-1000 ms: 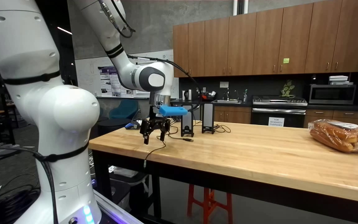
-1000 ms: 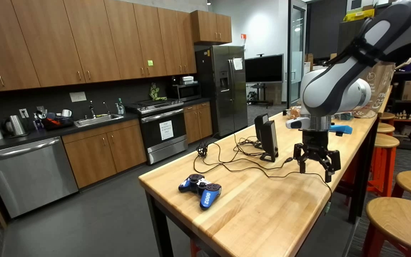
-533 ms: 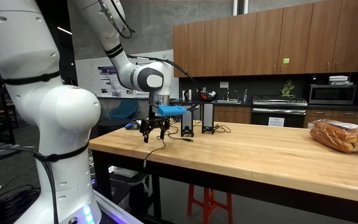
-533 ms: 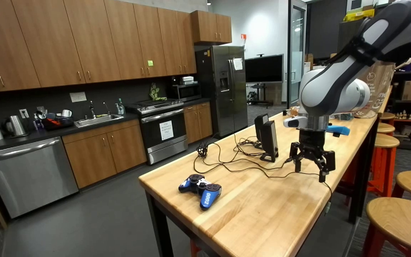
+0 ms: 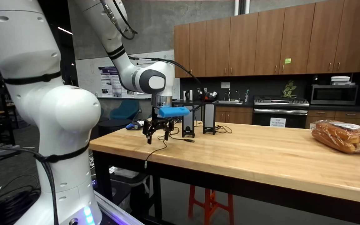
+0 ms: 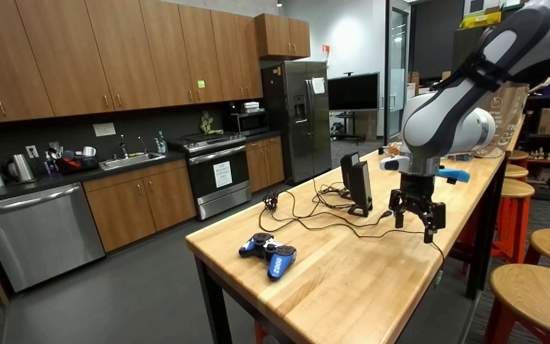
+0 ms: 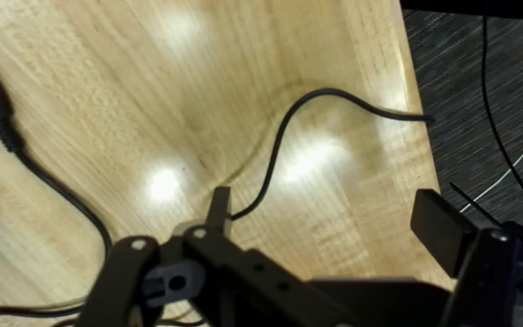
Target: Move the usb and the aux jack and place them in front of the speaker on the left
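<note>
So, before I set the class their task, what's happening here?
A robot arm holds its open jaws, gripping nothing, above a wooden table. Below them, a black cord runs over the table's edge; its hanging end is probably the aux jack. What looks like the USB plug lies on the table in front of a pair of speakers.

Blue/blk game ctrlr [image 6: 270, 251] on wood tbl [image 6: 351, 286]; bagged bread [image 5: 342, 137] also.
</note>
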`<action>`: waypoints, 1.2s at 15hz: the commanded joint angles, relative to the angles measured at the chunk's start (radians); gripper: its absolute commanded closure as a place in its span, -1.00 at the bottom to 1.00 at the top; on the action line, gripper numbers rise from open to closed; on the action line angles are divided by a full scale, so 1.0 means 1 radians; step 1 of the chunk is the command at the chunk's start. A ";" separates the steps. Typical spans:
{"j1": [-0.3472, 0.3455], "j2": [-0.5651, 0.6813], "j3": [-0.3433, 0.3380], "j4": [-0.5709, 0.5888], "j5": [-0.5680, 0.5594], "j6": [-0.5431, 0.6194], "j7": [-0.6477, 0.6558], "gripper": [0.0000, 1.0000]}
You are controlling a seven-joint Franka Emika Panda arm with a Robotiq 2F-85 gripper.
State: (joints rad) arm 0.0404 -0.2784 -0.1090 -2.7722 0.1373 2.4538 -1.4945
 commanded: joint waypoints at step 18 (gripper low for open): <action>-0.039 0.051 0.000 0.022 -0.100 0.062 0.225 0.99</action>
State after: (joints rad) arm 0.0136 -0.2182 -0.1089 -2.7459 0.0720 2.5115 -1.3105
